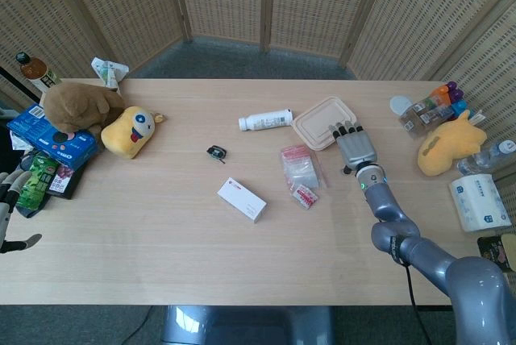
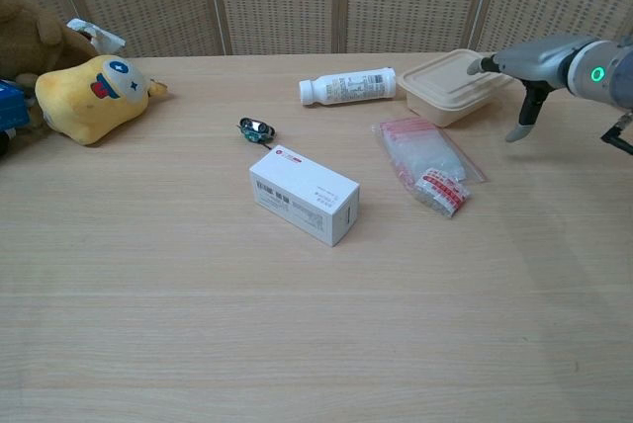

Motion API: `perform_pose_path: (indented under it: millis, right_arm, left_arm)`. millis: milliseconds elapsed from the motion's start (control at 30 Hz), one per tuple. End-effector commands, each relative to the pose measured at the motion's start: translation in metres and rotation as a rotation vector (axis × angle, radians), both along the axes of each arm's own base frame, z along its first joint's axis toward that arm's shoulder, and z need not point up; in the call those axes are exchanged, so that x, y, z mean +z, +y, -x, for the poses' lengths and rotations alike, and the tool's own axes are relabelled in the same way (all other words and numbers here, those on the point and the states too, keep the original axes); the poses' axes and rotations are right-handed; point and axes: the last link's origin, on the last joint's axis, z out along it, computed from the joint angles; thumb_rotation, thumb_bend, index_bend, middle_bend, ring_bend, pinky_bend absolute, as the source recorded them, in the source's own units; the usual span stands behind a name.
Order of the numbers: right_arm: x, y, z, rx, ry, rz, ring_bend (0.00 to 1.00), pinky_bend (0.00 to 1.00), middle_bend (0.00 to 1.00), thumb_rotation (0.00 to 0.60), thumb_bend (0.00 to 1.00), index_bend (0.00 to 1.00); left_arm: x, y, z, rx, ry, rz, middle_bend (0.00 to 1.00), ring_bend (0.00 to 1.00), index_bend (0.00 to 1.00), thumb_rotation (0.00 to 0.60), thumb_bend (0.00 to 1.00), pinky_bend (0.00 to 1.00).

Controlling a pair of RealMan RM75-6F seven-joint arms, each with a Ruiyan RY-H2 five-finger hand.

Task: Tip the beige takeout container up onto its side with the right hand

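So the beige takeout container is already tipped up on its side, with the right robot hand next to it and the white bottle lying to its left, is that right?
Not quite. The beige takeout container is not on its side; it sits flat on the table with its lid facing up, as the chest view shows. The rest holds: the right robot hand is next to it, fingertips at its edge, and the white bottle lies to its left.

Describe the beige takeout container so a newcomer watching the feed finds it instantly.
On the wooden table, look at the far right-centre, where the right hand reaches. The beige takeout container lies flat beside the white bottle: a lidded, rounded-corner box, the only beige one.
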Motion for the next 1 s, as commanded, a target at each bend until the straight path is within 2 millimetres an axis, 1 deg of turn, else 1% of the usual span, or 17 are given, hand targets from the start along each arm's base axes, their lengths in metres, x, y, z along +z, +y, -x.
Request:
perform_pose_path:
  millis: [33,200,367,467,667,767,867,933,1000]
  right_arm:
    - [-0.015,0.000,-0.001,-0.011,0.011,-0.023,0.00,0.00,0.00,0.600,0.17,0.00]
    - [-0.022,0.013,0.007,0.020,0.046,-0.057,0.00,0.00,0.00,0.600,0.17,0.00]
    - [-0.016,0.034,0.016,0.078,0.074,-0.091,0.00,0.00,0.00,0.600,0.17,0.00]
    - [-0.006,0.050,0.022,0.090,0.083,-0.119,0.00,0.00,0.00,0.600,0.16,0.00]
    - [0.027,0.085,0.032,0.087,0.122,-0.159,0.00,0.00,0.00,0.600,0.15,0.00]
    - [0.041,0.099,0.031,0.081,0.136,-0.167,0.00,0.00,0.00,0.600,0.15,0.00]
    - [0.052,0.108,0.024,0.083,0.138,-0.169,0.00,0.00,0.00,0.600,0.15,0.00]
    - [0.058,0.109,0.016,0.114,0.154,-0.159,0.00,0.00,0.00,0.600,0.15,0.00]
    - [0.061,0.105,0.006,0.150,0.161,-0.139,0.00,0.00,0.00,0.600,0.14,0.00]
  left_arm:
    - [0.001,0.000,0.001,0.001,0.001,-0.001,0.00,0.00,0.00,0.600,0.08,0.00]
    - [0.002,-0.001,0.001,0.003,-0.001,-0.003,0.00,0.00,0.00,0.600,0.08,0.00]
    - [0.000,-0.002,-0.002,-0.006,-0.006,0.003,0.00,0.00,0.00,0.600,0.08,0.00]
    - [-0.001,-0.003,-0.004,-0.012,-0.009,0.011,0.00,0.00,0.00,0.600,0.08,0.00]
    - [-0.002,-0.004,-0.006,-0.018,-0.015,0.017,0.00,0.00,0.00,0.600,0.08,0.00]
    - [-0.002,-0.004,-0.006,-0.020,-0.017,0.019,0.00,0.00,0.00,0.600,0.08,0.00]
    - [-0.002,-0.004,-0.006,-0.021,-0.018,0.021,0.00,0.00,0.00,0.600,0.08,0.00]
    - [-0.003,-0.004,-0.006,-0.020,-0.017,0.022,0.00,0.00,0.00,0.600,0.08,0.00]
    - [-0.004,-0.004,-0.006,-0.020,-0.018,0.026,0.00,0.00,0.00,0.600,0.08,0.00]
